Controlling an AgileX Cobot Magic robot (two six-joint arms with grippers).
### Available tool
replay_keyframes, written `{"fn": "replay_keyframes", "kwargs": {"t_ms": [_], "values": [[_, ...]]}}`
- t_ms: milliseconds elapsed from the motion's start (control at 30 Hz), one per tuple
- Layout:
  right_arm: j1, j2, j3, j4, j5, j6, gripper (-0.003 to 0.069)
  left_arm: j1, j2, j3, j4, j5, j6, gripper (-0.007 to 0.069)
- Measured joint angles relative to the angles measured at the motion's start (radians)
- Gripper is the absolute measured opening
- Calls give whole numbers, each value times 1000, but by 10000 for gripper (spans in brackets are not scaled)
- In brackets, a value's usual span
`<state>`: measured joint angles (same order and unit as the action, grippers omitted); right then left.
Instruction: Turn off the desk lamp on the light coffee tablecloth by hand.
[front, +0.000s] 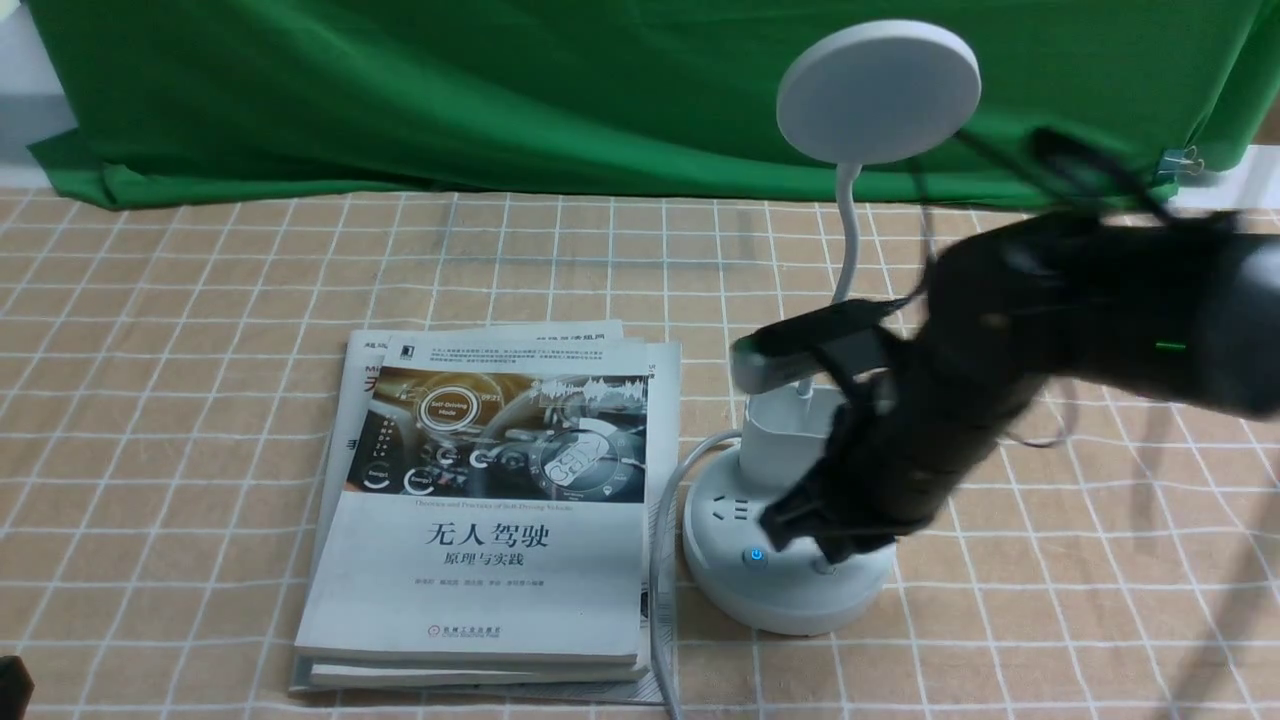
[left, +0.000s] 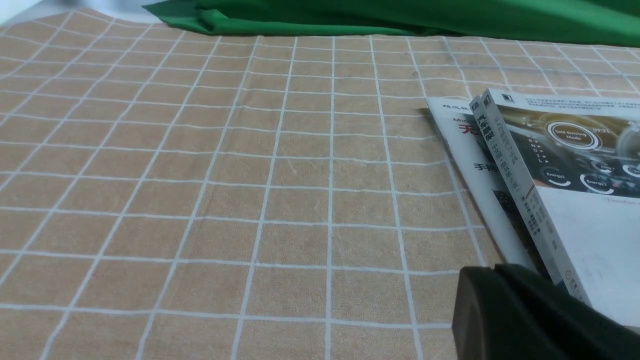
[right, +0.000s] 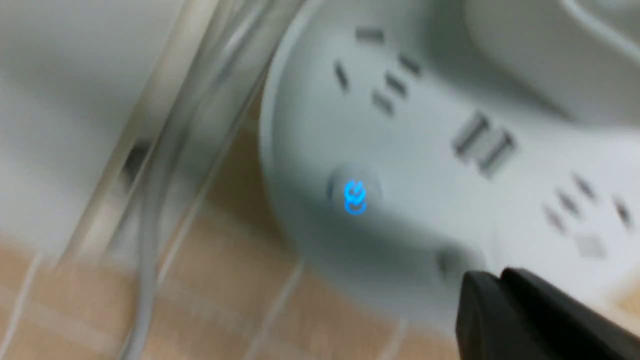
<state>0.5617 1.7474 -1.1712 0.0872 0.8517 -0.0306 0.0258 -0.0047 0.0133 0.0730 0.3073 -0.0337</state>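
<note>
Front camera high, forward and down; both wrist cameras closer, each sharing the books (front: 480, 580).

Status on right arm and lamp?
Right gripper shut, over lamp base, contact unclear. Left gripper shut, beside books. Blue power mark lit. Nothing seen blocking that button.

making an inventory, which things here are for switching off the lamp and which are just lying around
For the job:
- desk lamp, with its blue-lit power button
- right gripper, over the lamp's base

Just lying about:
- grid-patterned tan tablecloth under the lamp
- stacked books, the top one on self-driving
- green backdrop cloth
</note>
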Motion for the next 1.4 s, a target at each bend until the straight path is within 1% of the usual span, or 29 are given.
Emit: {"fn": "replay_keyframes", "kwargs": {"t_ms": [200, 333, 367, 567, 667, 733, 800, 867, 933, 1033, 1067, 1167, 1300, 1367, 1400], "values": [[0, -322, 226, 0, -31, 9, 38, 0, 0, 0, 0, 0, 0, 4], [0, -513, 309, 0, -36, 18, 50, 0, 0, 0, 0, 0, 0, 4], [0, -513, 309, 0, -36, 20, 50, 0, 0, 0, 0, 0, 0, 4], [0, -718, 324, 0, -84, 31, 63, 0, 0, 0, 0, 0, 0, 4], [0, -765, 325, -10, -112, 31, 65, 0, 0, 0, 0, 0, 0, 4], [0, -828, 327, -50, -137, 31, 57, 0, 0, 0, 0, 0, 0, 4], [0, -847, 329, -64, -140, 31, 46, 0, 0, 0, 0, 0, 0, 4], [-11, -896, 368, -112, -171, 31, 28, 0, 0, 0, 0, -1, 0, 4], [-63, -956, 439, -118, -226, 25, 25, 0, 0, 0, 0, -1, -1, 4], [-185, -1074, 583, -118, -312, 25, 25, 0, 0, 0, 0, -1, -1, 4], [-240, -1154, 676, -126, -364, 24, 25, 0, 0, 0, 0, -1, -1, 4], [-353, -1322, 851, -139, -460, 24, 24, 0, 0, 0, 0, -1, -1, 4], [-438, -1544, 1065, -142, -568, 21, 24, 0, 0, 0, 0, -1, -1, 4], [-454, -1633, 1141, -142, -597, 14, 23, 0, 0, 0, 0, -1, -1, 4], [-454, -1640, 1146, -142, -597, 12, 22, 0, 0, 0, 0, -1, -1, 4]]}}
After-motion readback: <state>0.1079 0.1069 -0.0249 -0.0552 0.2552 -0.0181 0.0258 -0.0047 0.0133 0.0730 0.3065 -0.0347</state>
